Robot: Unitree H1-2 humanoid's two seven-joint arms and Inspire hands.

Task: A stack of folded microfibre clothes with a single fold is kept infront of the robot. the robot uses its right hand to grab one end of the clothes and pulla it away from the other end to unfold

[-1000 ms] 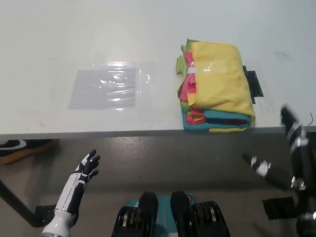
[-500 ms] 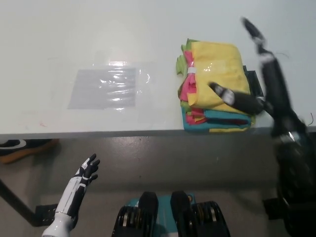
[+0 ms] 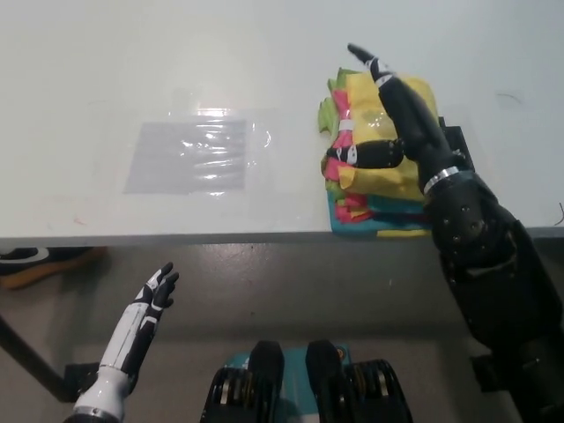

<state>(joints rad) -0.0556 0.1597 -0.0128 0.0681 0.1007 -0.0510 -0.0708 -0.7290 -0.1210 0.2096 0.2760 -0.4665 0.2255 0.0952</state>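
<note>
The left hand (image 3: pixel 152 297) sits at the lower left of the frame, below the front edge of the counter (image 3: pixel 176 79) and off its surface. Its fingers are spread apart and hold nothing.

At the lower right, the black right arm (image 3: pixel 485 264) rises from the bottom right corner and crosses the counter edge, reaching up and to the left over the stack of cloths (image 3: pixel 374 181). The right hand (image 3: pixel 397 119) lies on top of the stack — its fingers (image 3: pixel 366 57) are extended and apart, one pointing toward the far edge of the stack and another (image 3: pixel 357 156) angled left across the top cloth toward the stack's left side. The fingers are not closed on any cloth; whether they press on the top layer or rest just above it cannot be told.

The stack of cloths rests on the counter at the centre right of the frame, near the front edge. The top cloth is yellow; pink, green and teal layers show along the left and near sides. A black object (image 3: pixel 456 145) shows just beside the stack on its right, partly hidden by the arm.

Further left, at the centre left of the frame, a clear plastic sheet (image 3: pixel 187 156) lies flat on the counter, well apart from the stack.
</note>
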